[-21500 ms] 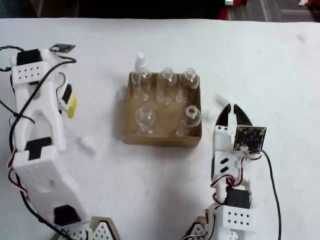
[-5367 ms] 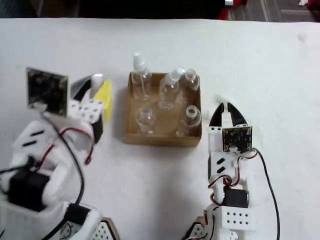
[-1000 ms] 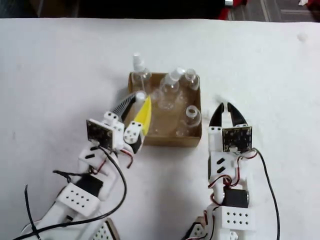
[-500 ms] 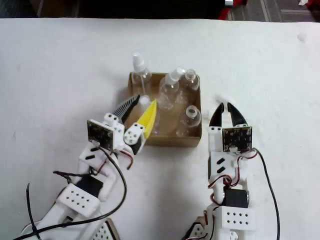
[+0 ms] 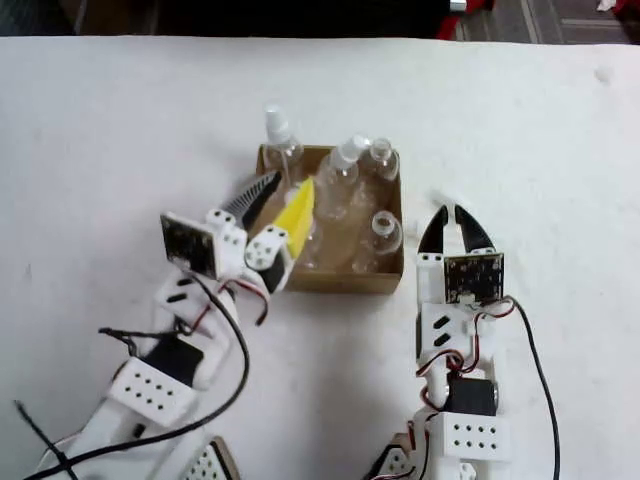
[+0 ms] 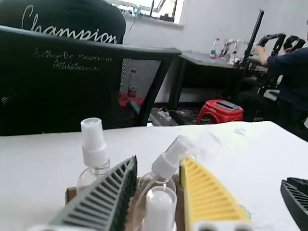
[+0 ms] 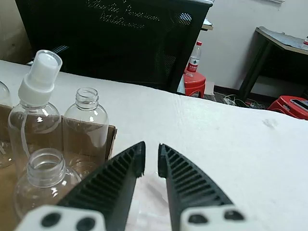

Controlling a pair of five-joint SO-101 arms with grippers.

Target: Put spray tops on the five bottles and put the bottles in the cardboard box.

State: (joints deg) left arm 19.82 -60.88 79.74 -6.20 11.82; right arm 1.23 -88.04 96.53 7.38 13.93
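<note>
The cardboard box (image 5: 325,278) holds several clear bottles. The back-left bottle (image 5: 280,140) (image 6: 93,153) carries a spray top, and so does the tilted middle one (image 5: 343,170) (image 6: 169,159). Two bottles on the box's right side stand uncapped (image 5: 384,232) (image 7: 87,119). My left gripper (image 5: 290,182) (image 6: 158,166), one finger black and one yellow, hangs over the box's front-left corner, open around a white spray top (image 5: 291,196) (image 6: 159,211). The bottle beneath it is mostly hidden. My right gripper (image 5: 452,212) (image 7: 150,155) lies on the table just right of the box, slightly open and holding nothing.
A small white piece (image 5: 441,200) lies on the table between the box and the right gripper's tips. The white table (image 5: 520,130) stretches wide behind and beside the box. The right gripper's black tip (image 6: 295,193) shows at the edge of the left wrist view.
The left gripper has moved a little over the box's front-left corner. The right arm has kept still.
</note>
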